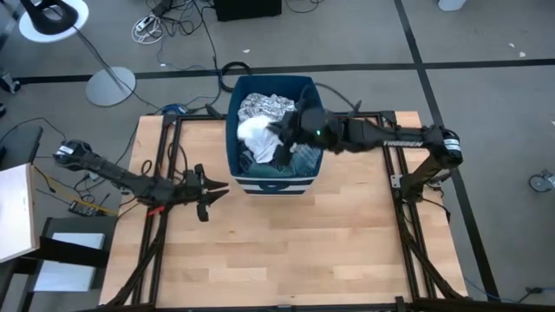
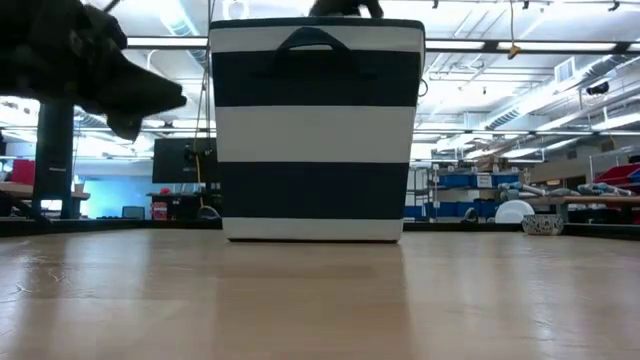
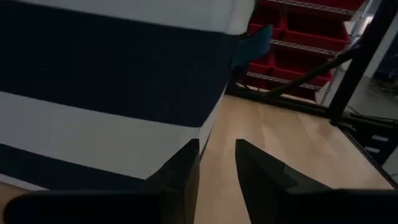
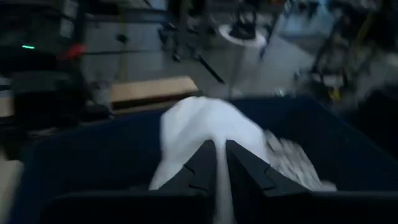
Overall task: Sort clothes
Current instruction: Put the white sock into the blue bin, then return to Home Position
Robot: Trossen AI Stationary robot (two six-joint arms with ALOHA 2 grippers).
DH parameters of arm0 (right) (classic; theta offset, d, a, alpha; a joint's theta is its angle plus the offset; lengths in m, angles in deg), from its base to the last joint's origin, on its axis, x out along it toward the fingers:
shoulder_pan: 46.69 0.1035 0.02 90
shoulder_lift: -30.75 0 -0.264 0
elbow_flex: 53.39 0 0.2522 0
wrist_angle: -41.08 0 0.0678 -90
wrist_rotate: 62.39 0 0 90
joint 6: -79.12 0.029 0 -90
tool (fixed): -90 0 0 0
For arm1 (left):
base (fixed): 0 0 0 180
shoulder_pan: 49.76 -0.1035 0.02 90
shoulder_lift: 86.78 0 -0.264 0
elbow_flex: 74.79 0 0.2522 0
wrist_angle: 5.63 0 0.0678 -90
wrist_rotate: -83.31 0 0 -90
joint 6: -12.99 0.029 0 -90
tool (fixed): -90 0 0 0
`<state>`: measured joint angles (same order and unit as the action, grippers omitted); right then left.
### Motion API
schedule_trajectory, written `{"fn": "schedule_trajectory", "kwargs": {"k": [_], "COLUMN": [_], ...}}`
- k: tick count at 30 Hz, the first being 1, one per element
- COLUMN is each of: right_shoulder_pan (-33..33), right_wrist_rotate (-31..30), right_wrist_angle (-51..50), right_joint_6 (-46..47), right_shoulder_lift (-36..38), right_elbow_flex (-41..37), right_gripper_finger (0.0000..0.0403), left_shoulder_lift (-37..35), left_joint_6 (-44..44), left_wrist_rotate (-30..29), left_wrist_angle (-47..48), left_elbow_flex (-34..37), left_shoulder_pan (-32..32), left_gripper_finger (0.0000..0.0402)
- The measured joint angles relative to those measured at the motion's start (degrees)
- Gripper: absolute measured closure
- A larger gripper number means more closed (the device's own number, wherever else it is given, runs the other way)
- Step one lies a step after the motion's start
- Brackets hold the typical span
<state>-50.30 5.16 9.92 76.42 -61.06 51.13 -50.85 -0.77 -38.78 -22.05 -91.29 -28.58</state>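
Observation:
A dark blue bin with white stripes (image 1: 305, 87) stands at the table's far middle and holds the clothes: a white cloth (image 1: 253, 134), a black-printed white cloth (image 1: 263, 106) and light blue fabric (image 1: 299, 161). My right gripper (image 1: 283, 132) is over the bin, shut on the white cloth (image 4: 202, 127). My left gripper (image 1: 218, 187) is open and empty, well above the table beside the bin's near left corner (image 3: 205, 106). It also shows in the low view (image 2: 140, 95). My right gripper pinches a raised fold of the white cloth (image 4: 219, 163) between its two fingers. The fingers come from the table's right side, slanting down into the bin. The cloth bulges up past the fingertips, and its rest lies on the other clothes in the bin.
The bin's striped near wall (image 2: 315, 130) stands toward the middle of the wooden table (image 1: 295, 251). Black frame rails (image 1: 165, 156) run along the table's left and right sides. Shelves with red bins (image 3: 311, 31) stand in the room beyond.

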Motion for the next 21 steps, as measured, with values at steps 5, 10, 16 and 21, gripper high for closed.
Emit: {"fn": "schedule_trajectory", "kwargs": {"k": [5,10,16,21], "right_shoulder_pan": [-4.6,-6.4,-6.6,-6.7], "right_wrist_rotate": [5.3,10.4,10.6,10.6], "right_wrist_angle": [-4.9,-7.0,-7.5,-9.7], "right_joint_6": [5.9,8.3,8.1,7.6], "right_shoulder_lift": [-0.1,-0.1,0.0,1.1], "right_elbow_flex": [0.0,0.0,0.0,0.0], "right_gripper_finger": [0.0336,0.0304,0.027,0.0253], "left_shoulder_lift": [0.0,-0.5,-4.1,-11.0], "left_joint_6": [0.0,1.6,2.6,3.2], "left_wrist_rotate": [6.8,13.8,18.2,18.5], "left_wrist_angle": [-0.4,0.2,4.4,10.7], "left_elbow_flex": [1.2,1.2,1.2,1.2], "left_shoulder_pan": [-6.9,-12.4,-17.9,-19.1], "left_gripper_finger": [0.0294,0.0294,0.0294,0.0294]}}
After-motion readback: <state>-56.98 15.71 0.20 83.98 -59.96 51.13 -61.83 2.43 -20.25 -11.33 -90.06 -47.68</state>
